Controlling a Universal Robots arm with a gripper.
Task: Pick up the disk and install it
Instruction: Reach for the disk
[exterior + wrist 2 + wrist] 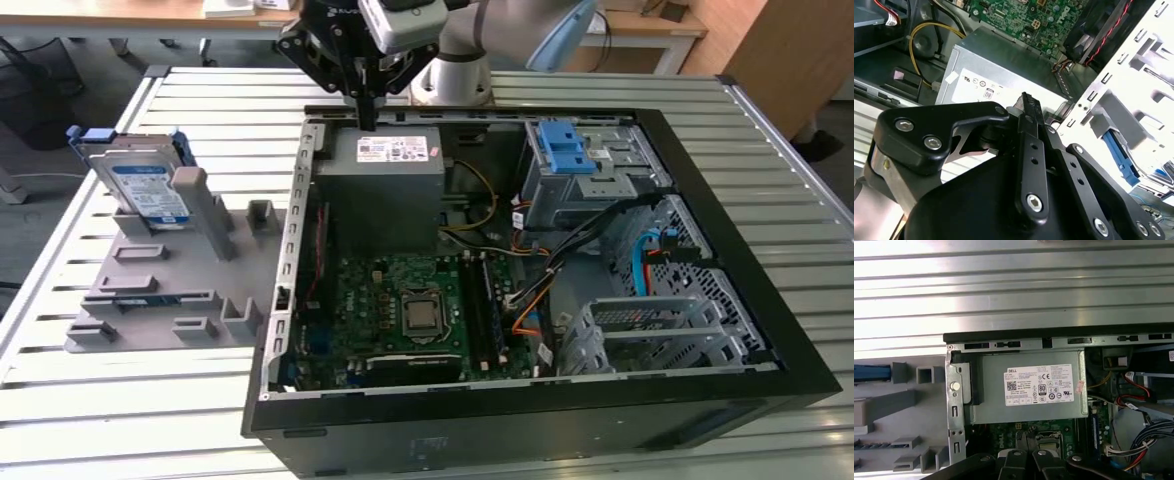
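A black two-finger gripper (363,112) hangs off the arm over one rim of the open black PC case (534,415). Its tips point down at the big grey metal PSU box (380,190) w/ the white sticker. The fingers (1029,117) are pressed together w/ nothing pinched between them. Both wrist views show the closed tips poised over that PSU box (1029,385); can't tell whether they touch it.

The disk (144,185) is a flat silver-metal hard drive w/ a white-and-blue label, framed by a blue plastic bracket. It stands on edge in a grey plastic slotted holder (160,300) on the slatted metal table (134,420). That puts it near the table's edge at the exterior view's left, outside the case & well apart from the gripper. The holder lies just beside the case wall.

Inside the case a green circuit board (400,300) sits next to the PSU box, on the side away from the gripper. A light-blue ribbed plastic latch (567,150) sits on top of a grey metal drive cage (587,185), toward the case corner at the exterior view's right. Black, orange & blue cables run beside that cage.
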